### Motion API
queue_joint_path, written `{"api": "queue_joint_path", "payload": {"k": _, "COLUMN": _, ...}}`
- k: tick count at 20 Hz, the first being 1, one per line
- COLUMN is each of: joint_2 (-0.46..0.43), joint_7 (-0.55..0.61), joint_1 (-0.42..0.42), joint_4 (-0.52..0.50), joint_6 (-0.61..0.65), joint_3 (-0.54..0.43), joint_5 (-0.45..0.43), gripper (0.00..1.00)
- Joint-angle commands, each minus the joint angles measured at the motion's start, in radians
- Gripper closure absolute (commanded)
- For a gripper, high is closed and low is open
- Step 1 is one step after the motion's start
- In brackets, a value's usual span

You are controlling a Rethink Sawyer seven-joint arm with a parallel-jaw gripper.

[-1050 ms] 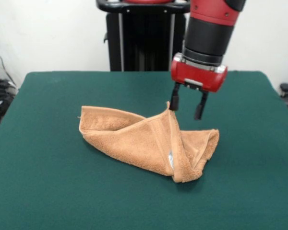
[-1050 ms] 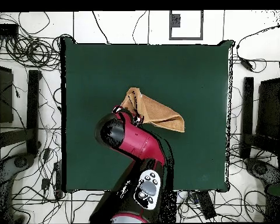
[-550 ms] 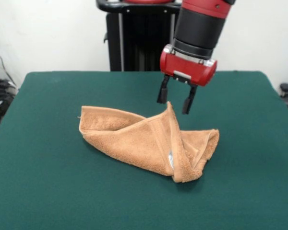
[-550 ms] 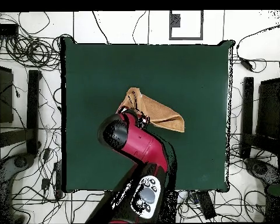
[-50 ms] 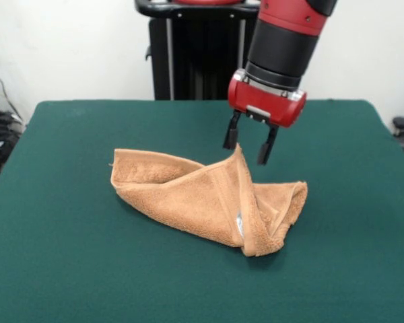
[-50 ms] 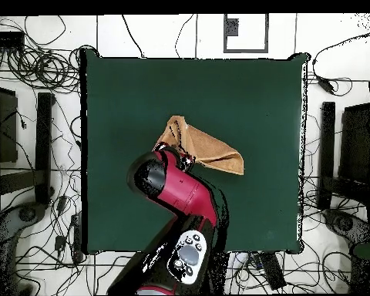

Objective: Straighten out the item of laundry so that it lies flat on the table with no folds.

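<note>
The item of laundry [image 5: 202, 198], an orange-tan terry towel, lies bunched and folded over itself near the middle of the table [image 5: 67, 269], with a raised peak at its far side and a small white tag showing low on a fold. My gripper [image 5: 248, 144] hangs open just above and behind that peak, fingers straddling nothing, one fingertip close to the towel's tip. In the overhead view the towel [image 6: 207, 148] shows as a folded wedge, and the arm covers its lower left corner and hides the gripper.
The green table [image 6: 250, 92] spreads wide around the towel on all sides. Cables and black stands lie on the floor beyond the table edges. The robot's black pedestal [image 5: 195, 54] stands behind the far edge.
In the front view the gripper shifted slightly left near the towel's peak, rose a little, then dipped slightly back down. It stayed open. The towel has not moved.
</note>
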State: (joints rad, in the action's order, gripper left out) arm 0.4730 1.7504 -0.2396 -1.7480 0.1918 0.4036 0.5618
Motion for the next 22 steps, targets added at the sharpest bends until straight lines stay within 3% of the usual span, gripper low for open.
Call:
{"api": "queue_joint_path", "payload": {"k": 1, "joint_2": -0.059, "joint_7": 0.293, "joint_1": -0.005, "joint_4": -0.019, "joint_6": -0.001, "joint_3": -0.089, "joint_5": 0.058, "gripper": 0.0}}
{"api": "queue_joint_path", "payload": {"k": 22, "joint_2": -0.034, "joint_7": 0.264, "joint_1": 0.059, "joint_4": -0.054, "joint_6": -0.073, "joint_3": -0.169, "joint_5": 0.035, "gripper": 0.0}}
